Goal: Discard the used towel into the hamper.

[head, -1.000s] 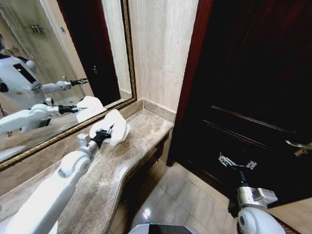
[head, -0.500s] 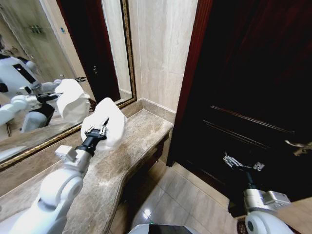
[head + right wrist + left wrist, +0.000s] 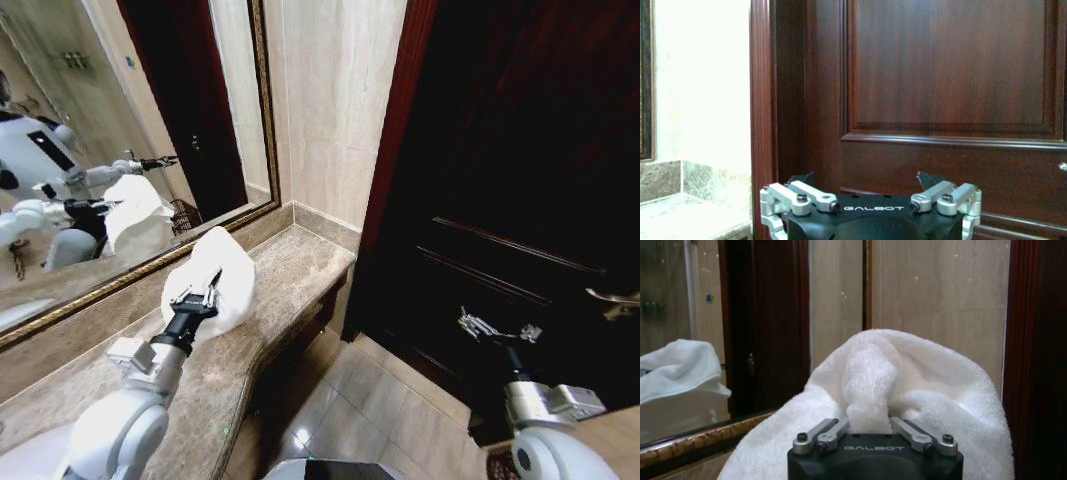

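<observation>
Brown marble vanity counter runs under a gold-framed wall mirror, beside a dark wooden door. One fluffy white terry towel hangs pinched in the left gripper, pulled back and lower than half a second ago. The right gripper waits splayed wide near the door, barely shifted.

The word "GALBOT" stood in pale letters on the black body of the left tool, and likewise on the black right tool.
</observation>
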Robot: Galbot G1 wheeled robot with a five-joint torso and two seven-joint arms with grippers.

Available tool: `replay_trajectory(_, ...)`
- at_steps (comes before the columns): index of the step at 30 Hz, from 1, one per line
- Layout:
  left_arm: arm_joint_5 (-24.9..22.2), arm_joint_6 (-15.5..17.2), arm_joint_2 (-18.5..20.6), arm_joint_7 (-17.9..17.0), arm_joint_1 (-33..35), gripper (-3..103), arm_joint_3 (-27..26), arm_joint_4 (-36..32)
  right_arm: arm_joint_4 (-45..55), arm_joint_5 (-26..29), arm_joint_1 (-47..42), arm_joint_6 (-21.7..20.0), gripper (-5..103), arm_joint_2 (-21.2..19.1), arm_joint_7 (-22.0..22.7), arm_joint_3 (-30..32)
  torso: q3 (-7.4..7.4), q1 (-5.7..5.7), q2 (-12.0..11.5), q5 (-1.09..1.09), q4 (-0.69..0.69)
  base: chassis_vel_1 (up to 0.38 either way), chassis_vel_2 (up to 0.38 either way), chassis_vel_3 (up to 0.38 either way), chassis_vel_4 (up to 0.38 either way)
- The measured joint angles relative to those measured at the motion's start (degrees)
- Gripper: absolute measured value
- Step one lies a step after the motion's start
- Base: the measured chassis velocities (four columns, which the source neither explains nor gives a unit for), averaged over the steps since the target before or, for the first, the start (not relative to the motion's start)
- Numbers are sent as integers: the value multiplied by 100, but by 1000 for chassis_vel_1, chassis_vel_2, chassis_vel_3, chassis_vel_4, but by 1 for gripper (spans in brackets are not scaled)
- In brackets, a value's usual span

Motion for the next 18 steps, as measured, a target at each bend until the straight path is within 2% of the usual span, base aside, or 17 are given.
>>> replay_trajectory(18,46,-73,38,-54,237,11,2,26,-70,75,-236,305,100,-12,-35,-1,0,-1,0,0,0,27,-24,-24,31)
